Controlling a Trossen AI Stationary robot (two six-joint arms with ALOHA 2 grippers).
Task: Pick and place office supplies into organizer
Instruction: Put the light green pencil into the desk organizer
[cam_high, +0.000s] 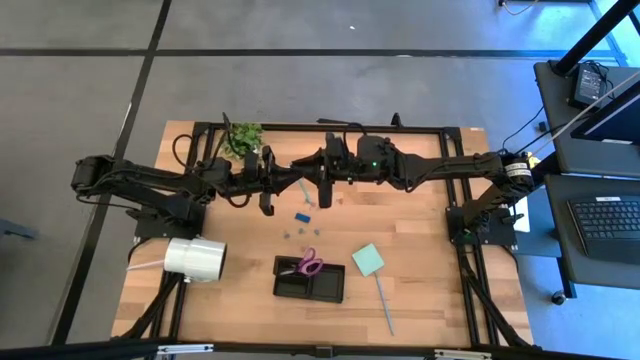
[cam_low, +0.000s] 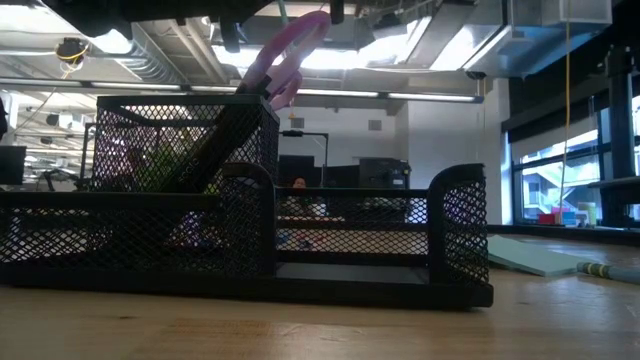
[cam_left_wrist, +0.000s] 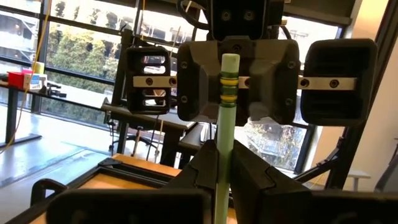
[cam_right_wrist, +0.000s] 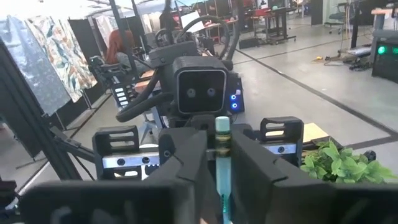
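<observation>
I see the wooden table (cam_high: 430, 300) with both arms meeting over its far middle. A big white roll (cam_high: 195, 260) lies at the near left. The black organizer (cam_high: 330, 296) sits near centre, with the purple scissors (cam_high: 310, 264) standing in its left compartment. The green sticky pad (cam_high: 367, 259) is just right of it, and a slim grey stick (cam_high: 384, 303) lies nearer me.

My left gripper (cam_left_wrist: 224, 168) is clamped on a pale green pen (cam_left_wrist: 227, 118), held up between the two arms. My right gripper (cam_right_wrist: 221, 162) flanks the same pen closely; I cannot tell whether it grips. A blue clip (cam_high: 301, 214) and tiny dark clips (cam_high: 292, 235) lie mid-table.
</observation>
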